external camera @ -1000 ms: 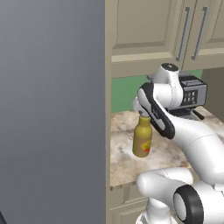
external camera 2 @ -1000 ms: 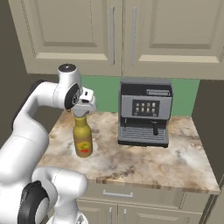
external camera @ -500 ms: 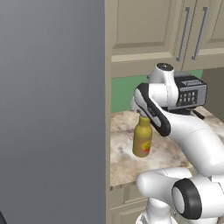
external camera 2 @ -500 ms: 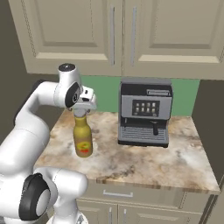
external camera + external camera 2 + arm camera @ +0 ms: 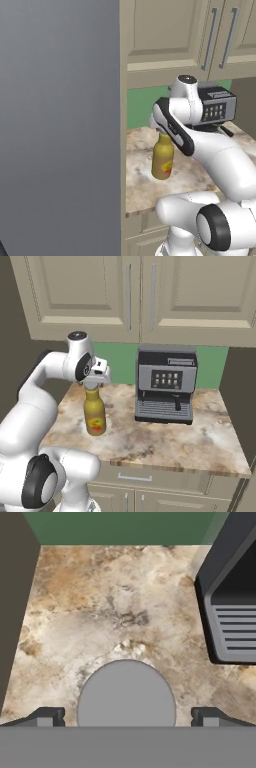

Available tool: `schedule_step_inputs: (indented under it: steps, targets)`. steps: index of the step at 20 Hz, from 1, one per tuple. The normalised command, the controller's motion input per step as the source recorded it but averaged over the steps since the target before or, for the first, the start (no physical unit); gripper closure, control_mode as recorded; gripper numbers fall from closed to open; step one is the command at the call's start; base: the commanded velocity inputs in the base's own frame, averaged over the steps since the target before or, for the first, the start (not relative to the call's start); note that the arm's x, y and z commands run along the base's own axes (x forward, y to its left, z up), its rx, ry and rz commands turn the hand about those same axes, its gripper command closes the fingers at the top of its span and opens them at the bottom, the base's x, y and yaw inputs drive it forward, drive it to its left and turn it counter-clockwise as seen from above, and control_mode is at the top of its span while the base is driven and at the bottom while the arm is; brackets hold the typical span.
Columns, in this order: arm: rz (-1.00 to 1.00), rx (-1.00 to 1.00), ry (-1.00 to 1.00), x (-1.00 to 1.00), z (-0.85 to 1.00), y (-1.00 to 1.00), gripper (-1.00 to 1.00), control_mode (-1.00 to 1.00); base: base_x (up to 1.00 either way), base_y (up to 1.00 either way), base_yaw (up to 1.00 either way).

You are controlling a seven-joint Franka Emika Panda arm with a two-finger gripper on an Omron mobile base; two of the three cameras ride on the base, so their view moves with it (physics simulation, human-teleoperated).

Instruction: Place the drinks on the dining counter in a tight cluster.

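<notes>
A large amber-yellow bottle (image 5: 162,160) (image 5: 94,415) with a grey cap (image 5: 126,692) stands upright on the short marbled counter (image 5: 175,441). My gripper (image 5: 93,386) (image 5: 161,132) (image 5: 127,716) hangs straight over the cap. It is open, one fingertip (image 5: 50,715) on each side of the cap, with a gap to the cap on both sides. Nothing is held. The dining counter is out of view.
A black and silver coffee machine (image 5: 166,384) (image 5: 215,105) (image 5: 232,612) stands on the counter just right of the bottle. Beige cabinets (image 5: 135,291) hang above and a green backsplash (image 5: 120,527) lies behind. A tall grey panel (image 5: 60,125) bounds the counter on the left.
The wrist has shifted slightly to the left above the bottle. The bottle has stayed put and the jaws have stayed open.
</notes>
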Motion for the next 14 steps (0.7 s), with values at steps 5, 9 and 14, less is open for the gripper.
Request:
schedule_step_inputs:
  steps: [5,9,14]
  targets:
    - [0.0,0.0,0.0,0.0,-0.37,0.0,-1.0,-1.0,0.0,0.0,0.0]
    - [0.0,0.0,0.0,0.0,-0.38,0.0,-1.0,-1.0,0.0,0.0,0.0]
    - [0.0,0.0,0.0,0.0,-0.18,0.0,-1.0,-1.0,0.0,0.0,0.0]
